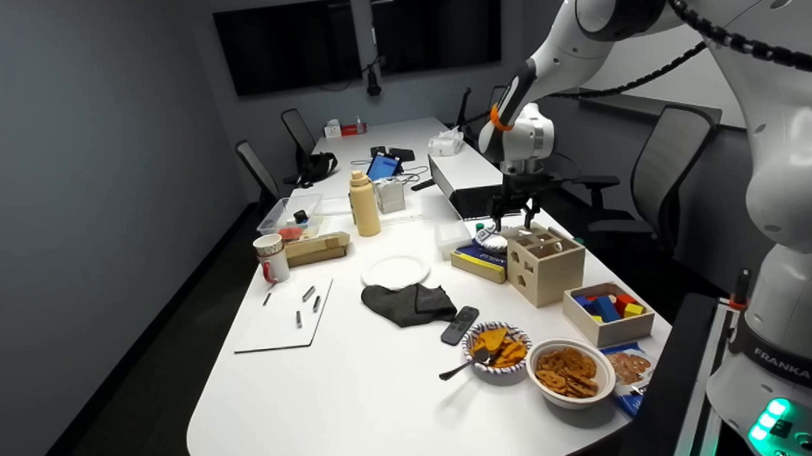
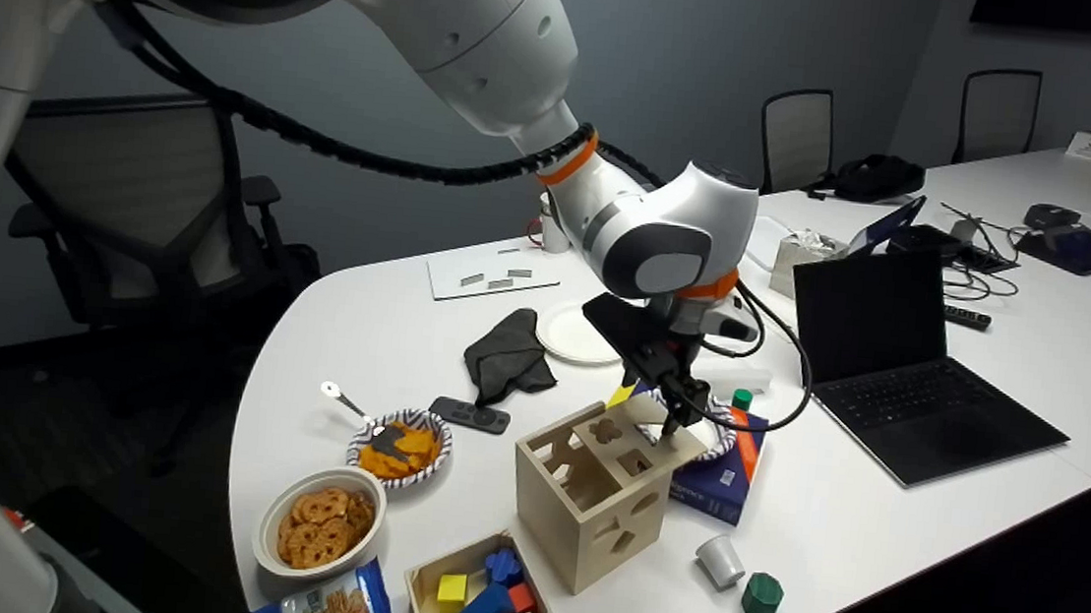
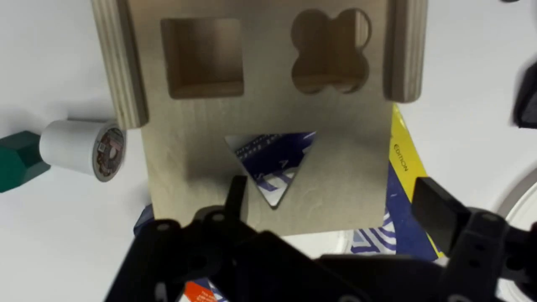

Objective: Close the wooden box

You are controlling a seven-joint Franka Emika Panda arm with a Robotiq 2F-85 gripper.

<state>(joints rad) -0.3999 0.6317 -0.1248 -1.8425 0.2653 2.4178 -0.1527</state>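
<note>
The wooden box point(image 1: 552, 276) stands on the table and also shows in an exterior view point(image 2: 547, 509). Its flat lid point(image 3: 335, 176) has square, clover and triangular holes. The lid is slid partway out between the side rails, leaving part of the top uncovered and the end with the triangle overhanging. My gripper point(image 3: 331, 184) points down at this overhanging end, seen also in both exterior views point(image 1: 513, 223) point(image 2: 647, 409). It is open and empty. One finger is over the lid near the triangle, the other is beyond the lid's side edge. Whether a fingertip touches the lid is unclear.
A blue and yellow book point(image 2: 717, 489) with a patterned bowl point(image 2: 720, 438) on it lies under the overhang. A white cup point(image 2: 721, 561) and a green block point(image 2: 762, 597) lie beside the box. A block tray point(image 1: 606, 332) and a laptop point(image 2: 931, 419) are nearby.
</note>
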